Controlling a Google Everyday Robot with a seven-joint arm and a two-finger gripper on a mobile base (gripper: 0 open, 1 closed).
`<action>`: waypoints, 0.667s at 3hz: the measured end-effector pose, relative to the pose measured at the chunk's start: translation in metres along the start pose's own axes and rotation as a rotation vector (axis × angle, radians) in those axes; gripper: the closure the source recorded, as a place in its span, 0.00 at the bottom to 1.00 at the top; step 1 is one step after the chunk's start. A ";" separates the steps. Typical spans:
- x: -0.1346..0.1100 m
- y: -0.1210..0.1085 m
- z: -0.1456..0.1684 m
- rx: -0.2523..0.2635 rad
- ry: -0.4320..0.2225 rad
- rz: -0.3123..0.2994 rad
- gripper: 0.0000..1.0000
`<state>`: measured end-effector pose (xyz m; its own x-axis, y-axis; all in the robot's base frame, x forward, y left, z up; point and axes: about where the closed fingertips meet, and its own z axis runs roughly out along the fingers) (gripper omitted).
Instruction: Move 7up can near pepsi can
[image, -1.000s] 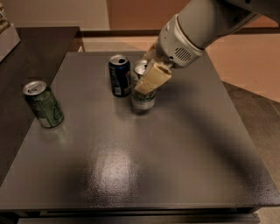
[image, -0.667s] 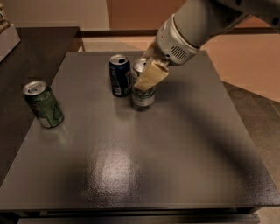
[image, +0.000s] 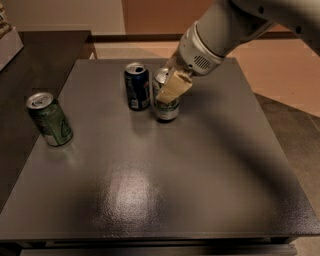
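- Camera view: gripper (image: 167, 92) toward bench (image: 200, 165) 12 o'clock, flat tan fingers (image: 175, 86) at the cylindrical 7up can (image: 167, 111).
- 7up can upright, just beside glossy navy pepsi can (image: 137, 87), at its 3 o'clock.
- Bench surface dark, finely speckled.

Dark table (image: 150, 200) carries three upright cans. 7up can (image: 167, 111) just right of pepsi can (image: 137, 87), gripper (image: 168, 92) at it; green can (image: 50, 120) well left.

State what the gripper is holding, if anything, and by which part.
The gripper sits at the upper part of the 7up can; whether it actually grips it cannot be told.
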<state>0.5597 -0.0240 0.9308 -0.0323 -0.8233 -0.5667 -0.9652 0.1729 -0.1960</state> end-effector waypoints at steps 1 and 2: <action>0.007 -0.004 0.011 -0.013 0.001 0.001 0.62; 0.013 -0.009 0.019 -0.027 0.013 -0.005 0.38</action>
<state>0.5725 -0.0262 0.9099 -0.0306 -0.8312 -0.5552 -0.9722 0.1538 -0.1768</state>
